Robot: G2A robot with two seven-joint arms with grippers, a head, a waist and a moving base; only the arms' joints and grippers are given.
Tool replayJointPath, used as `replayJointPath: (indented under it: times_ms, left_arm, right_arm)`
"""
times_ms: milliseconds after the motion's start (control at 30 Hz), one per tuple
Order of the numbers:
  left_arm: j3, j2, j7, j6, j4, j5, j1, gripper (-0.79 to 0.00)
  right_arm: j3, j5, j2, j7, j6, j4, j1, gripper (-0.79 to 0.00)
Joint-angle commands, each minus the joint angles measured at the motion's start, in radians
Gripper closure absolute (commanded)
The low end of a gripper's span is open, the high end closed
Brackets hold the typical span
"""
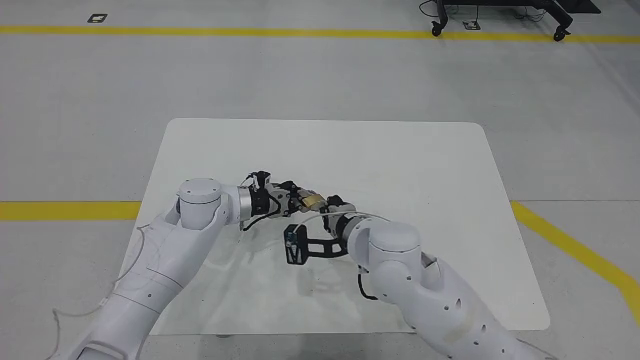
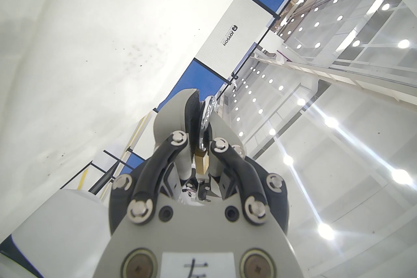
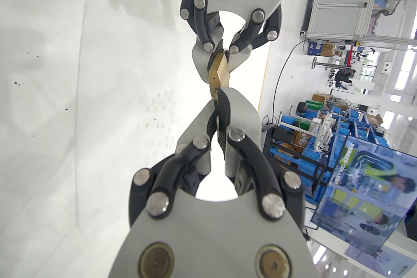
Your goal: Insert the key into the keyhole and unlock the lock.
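- Lock: brass body, held in the air over the middle area of the tabletop, between the two claws.
- Left claw: clenched on the lock. The body sits between the pads, and its free end protrudes past them toward the other claw.
- Right claw: clenched, with its pads pressed together and their tips touching the free end of the lock. The key is judged to be pinched between these pads (they hide it, so its depth in the keyhole cannot be read).
- Step in hand, as judged: seating the key fully, or turning it.
- Alignment: set both claws on one common axis. Any angular offset is likely to bind the blade in the keyhole.
- Rotation: turn from the right wrist only, about the key's own axis. The left claw must hold the body rigid.
- Caution: excess torque may twist the lock in the left pads or slip the key. Apply force gradually and confirm that the shackle releases.
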Motion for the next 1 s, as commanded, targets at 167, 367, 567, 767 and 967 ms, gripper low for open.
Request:
replayJointPath:
  times_ms: [167,367,567,767,967]
  left_arm:
    - [0.002,-0.001,-0.003,0.002,0.0,0.0,-0.001,0.0]
    - [0.001,-0.001,0.002,0.003,-0.001,-0.003,0.0,0.0]
    - [0.002,-0.001,0.006,0.002,-0.005,0.006,0.0,0.0]
    - [0.001,-0.002,0.008,-0.004,-0.009,0.007,0.001,0.0]
    - [-0.001,-0.002,0.005,-0.008,-0.011,0.005,0.003,0.0]
  right_arm:
    - [-0.021,-0.008,-0.008,0.031,0.004,0.004,0.004,0.0]
    - [-0.041,-0.022,-0.016,0.055,0.008,0.008,0.011,0.0]
    - [-0.065,-0.049,-0.026,0.107,0.017,0.008,0.016,0.0]
    - [-0.079,-0.046,-0.041,0.17,0.039,0.022,0.024,0.0]
    - [-0.087,-0.025,-0.055,0.196,0.031,0.036,0.042,0.0]
